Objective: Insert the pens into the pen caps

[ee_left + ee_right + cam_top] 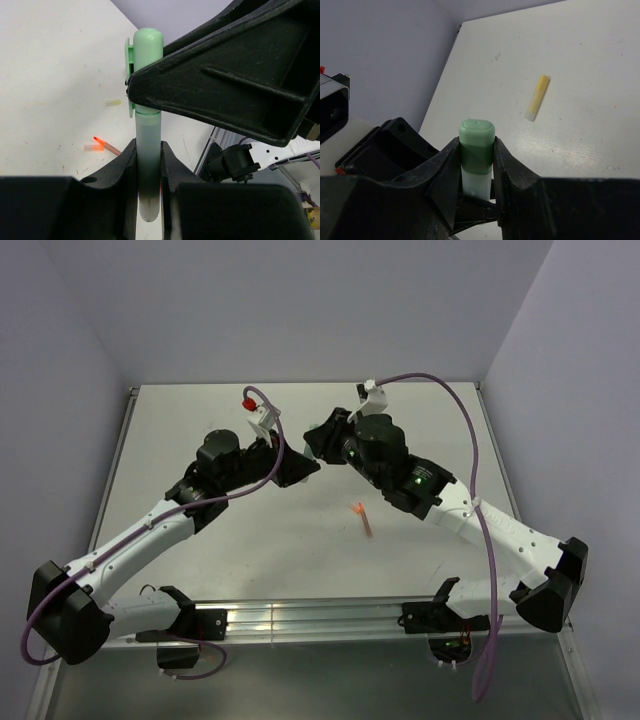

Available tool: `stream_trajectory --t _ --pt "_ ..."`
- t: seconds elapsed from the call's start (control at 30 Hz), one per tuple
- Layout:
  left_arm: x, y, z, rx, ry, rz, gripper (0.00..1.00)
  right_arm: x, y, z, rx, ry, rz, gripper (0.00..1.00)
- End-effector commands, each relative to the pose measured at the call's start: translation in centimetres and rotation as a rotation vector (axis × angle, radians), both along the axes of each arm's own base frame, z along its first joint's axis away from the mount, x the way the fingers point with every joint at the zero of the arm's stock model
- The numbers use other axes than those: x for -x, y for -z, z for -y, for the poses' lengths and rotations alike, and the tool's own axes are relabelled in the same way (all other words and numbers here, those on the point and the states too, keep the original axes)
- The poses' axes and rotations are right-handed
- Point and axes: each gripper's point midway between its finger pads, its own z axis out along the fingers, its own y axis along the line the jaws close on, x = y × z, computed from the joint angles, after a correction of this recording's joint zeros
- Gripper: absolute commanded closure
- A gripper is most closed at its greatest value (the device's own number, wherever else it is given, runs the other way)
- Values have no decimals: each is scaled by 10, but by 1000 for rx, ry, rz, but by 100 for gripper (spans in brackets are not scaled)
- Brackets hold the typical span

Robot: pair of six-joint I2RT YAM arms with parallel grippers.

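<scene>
Grippers meet over the middle of the table [250, 540], upper centre of the top view, the arms reaching in from the lower left and lower right

In the left wrist view the left gripper [148, 147] sits at the bottom of the frame, its jaws narrow and clamped on the mint pen [148, 170], which stands upright between them. The mint cap [148, 47] covers the pen's upper end, and a black finger of the other arm crosses it from the right.

In the right wrist view the right gripper [476, 150] is low in the centre, jaws pressed against both sides of that cap, with pale pen body showing just below it.

An orange pen [362, 519] lies beside an orange cap on the table, just below and right of the grippers. A yellow pen [538, 97] lies flat in the upper right of the right wrist view. A pale yellow piece [113, 102] lies left of the cap in the left wrist view, too small to tell pen from cap
</scene>
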Motion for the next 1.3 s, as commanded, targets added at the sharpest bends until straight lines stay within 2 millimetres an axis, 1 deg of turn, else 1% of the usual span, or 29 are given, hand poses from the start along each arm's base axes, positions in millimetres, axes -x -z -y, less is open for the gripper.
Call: stream_trajectory --t 0.0,0.3,0.4,0.5,0.83,1.0,1.27 --pt "-16 -71 -11 144 -80 197 100 48 46 -26 86 -187 -133 100" --pt "-24 -82 -16 156 -100 211 100 63 59 -37 106 -222 -162 100" --pt "-25 -87 -19 162 -108 219 100 67 67 -40 114 -229 -179 100" --pt "-28 -90 -21 161 -118 225 100 68 74 -42 125 -228 -192 100" --pt "-34 -96 -22 156 -142 236 100 73 83 -42 146 -221 -214 100" --pt "-38 -101 -20 155 -145 244 100 78 91 -45 158 -227 -233 100" --pt "-42 -104 -18 149 -149 245 100 80 102 -42 204 -211 -241 100"
